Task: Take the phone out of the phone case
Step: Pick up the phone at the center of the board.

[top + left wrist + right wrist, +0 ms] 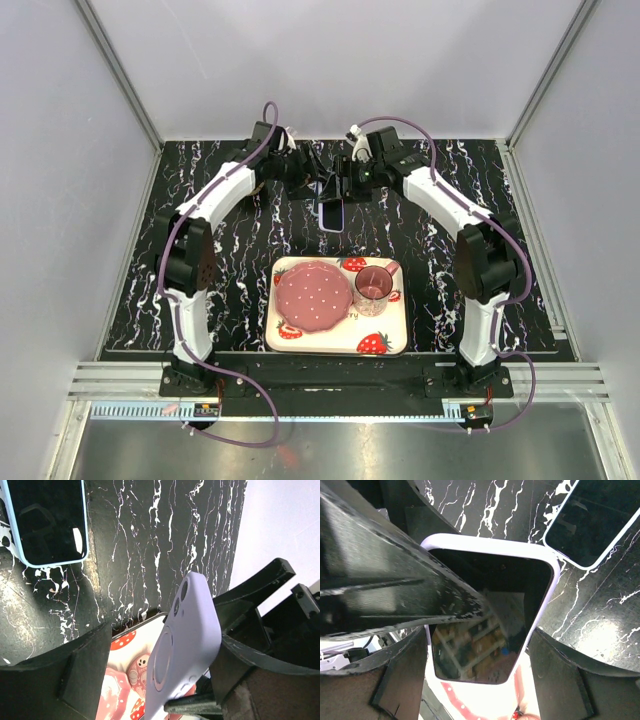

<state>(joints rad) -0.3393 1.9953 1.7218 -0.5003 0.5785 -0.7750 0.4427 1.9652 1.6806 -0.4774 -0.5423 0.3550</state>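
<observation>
Here, the right gripper (477,645) pinches the lilac slab-shaped phone (485,610) by its long edges. The left gripper (165,630) is spread, with one finger (395,585) across the dark screen. Nearby, the thin sky-blue-edged rectangular phone lies flat on the black white-veined marble table (150,540).
</observation>
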